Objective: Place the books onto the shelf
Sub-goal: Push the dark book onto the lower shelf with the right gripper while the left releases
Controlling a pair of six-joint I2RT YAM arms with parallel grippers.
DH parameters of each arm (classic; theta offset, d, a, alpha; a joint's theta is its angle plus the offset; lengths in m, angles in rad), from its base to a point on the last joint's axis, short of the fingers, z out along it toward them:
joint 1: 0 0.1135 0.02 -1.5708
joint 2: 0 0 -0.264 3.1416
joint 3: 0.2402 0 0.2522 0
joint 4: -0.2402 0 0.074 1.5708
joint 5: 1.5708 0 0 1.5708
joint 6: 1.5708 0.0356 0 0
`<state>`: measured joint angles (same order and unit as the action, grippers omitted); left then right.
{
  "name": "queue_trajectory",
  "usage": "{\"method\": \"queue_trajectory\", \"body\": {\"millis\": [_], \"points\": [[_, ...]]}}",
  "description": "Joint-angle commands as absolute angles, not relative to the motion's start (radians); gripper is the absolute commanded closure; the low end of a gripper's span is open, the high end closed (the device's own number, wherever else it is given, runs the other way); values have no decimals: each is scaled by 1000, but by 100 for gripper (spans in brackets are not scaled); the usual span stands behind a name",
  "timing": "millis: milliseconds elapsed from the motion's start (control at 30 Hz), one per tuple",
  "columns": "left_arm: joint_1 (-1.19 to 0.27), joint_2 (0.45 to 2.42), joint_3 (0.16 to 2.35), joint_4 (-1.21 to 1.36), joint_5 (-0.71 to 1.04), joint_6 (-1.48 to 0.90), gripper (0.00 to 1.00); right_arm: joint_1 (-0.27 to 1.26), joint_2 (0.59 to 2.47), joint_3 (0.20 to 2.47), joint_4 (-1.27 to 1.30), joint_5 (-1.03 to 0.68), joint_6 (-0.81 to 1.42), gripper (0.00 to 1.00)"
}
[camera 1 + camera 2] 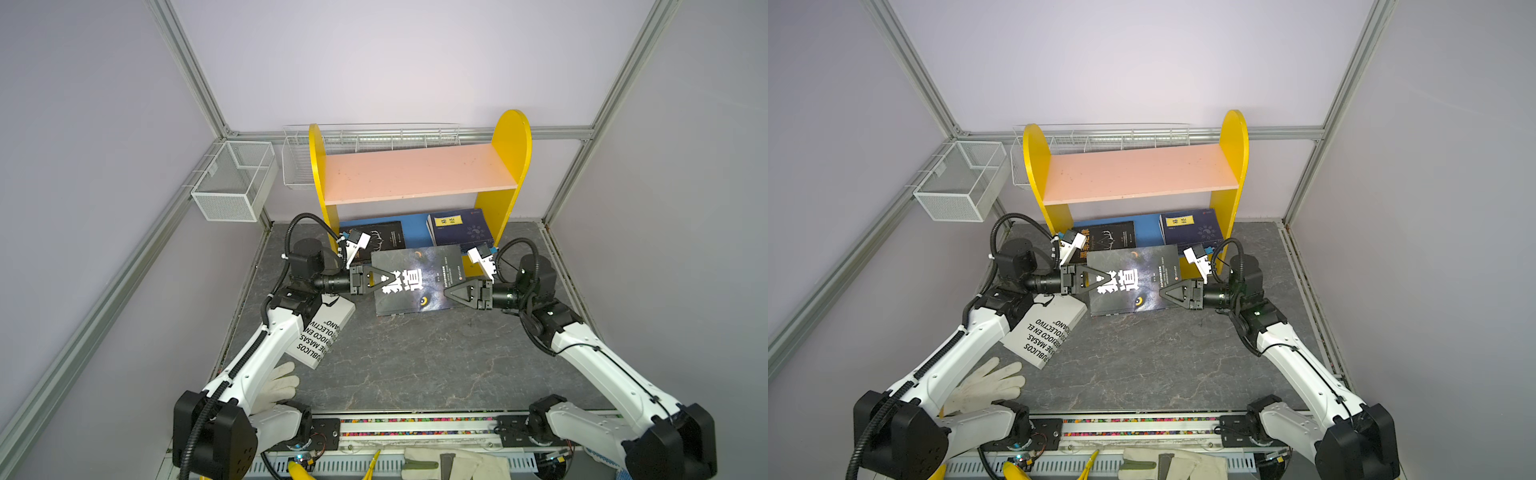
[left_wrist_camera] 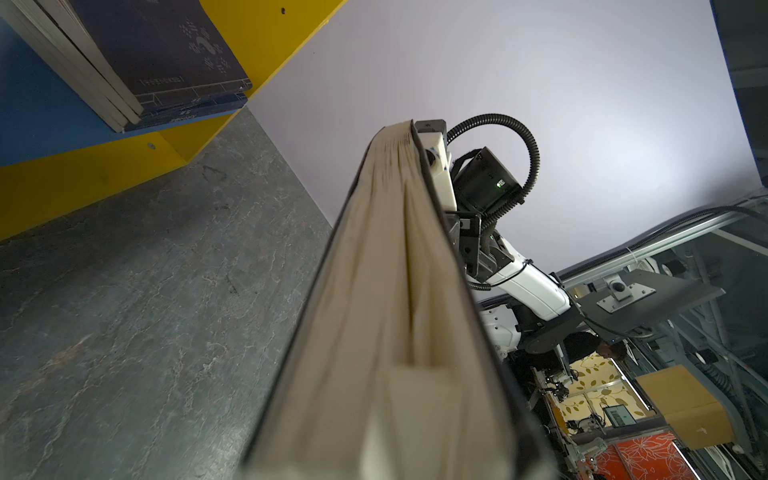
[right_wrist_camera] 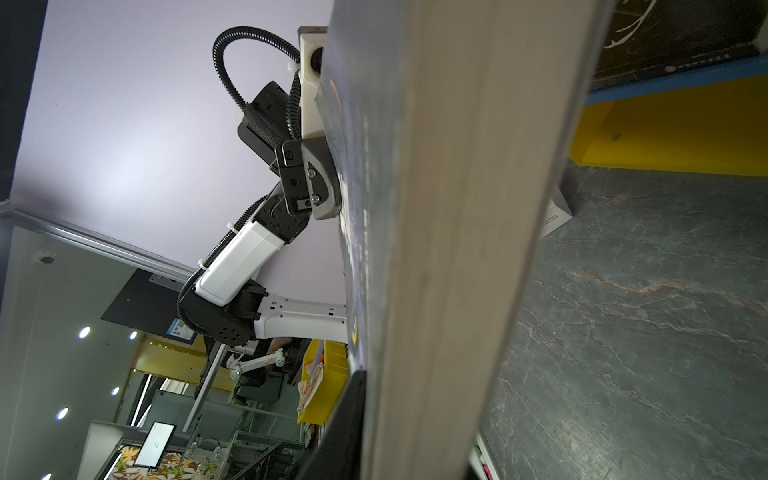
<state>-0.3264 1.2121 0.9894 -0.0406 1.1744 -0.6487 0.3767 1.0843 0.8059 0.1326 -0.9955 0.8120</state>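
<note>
At the front edge, a pair of white gloves lies by the arm bases, and another white glove rests on the grey worktop against the left arm. Just beyond it the large white book lies flat and askew, its far corner hidden under that arm's elbow.

Farther in, the dark wolf-eye book is held cover up and clear of the worktop between the two arms. The left claw is closed on its left edge; the left wrist view shows the page block running straight out from the grip. The right claw is clamped on the opposite edge, one dark finger pressed flat on the cover in the right wrist view.

The held book hangs right in front of the shelf's lower opening and covers the near edge of what lies there. On the blue lower board the black orange-titled book lies flat at the left, partly behind the left wrist camera, and a stack of navy books with a yellow label sits at the right, against the yellow side panel. Above them runs the pink upper board.

Behind the shelf a long wire basket hangs on the back wall, and a mesh basket is fixed to the left wall.
</note>
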Motion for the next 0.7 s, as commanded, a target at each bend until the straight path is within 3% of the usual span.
{"method": "queue_trajectory", "body": {"millis": [0, 133, 333, 433, 667], "points": [[-317, 1205, 1087, -209, 1004, -497, 98, 393, 1067, 811, 74, -906, 809, 85], [-315, 1183, 1168, -388, 778, -427, 80, 441, 1106, 816, 161, -794, 858, 85], [-311, 1126, 1249, -617, 305, -374, 54, 467, 1291, 910, 366, -799, 965, 86], [-306, 1060, 1235, -645, 186, -354, 35, 470, 1362, 965, 389, -791, 965, 86], [-283, 956, 1203, -682, 23, -343, 20, 470, 1474, 1114, 348, -791, 930, 87]]}}
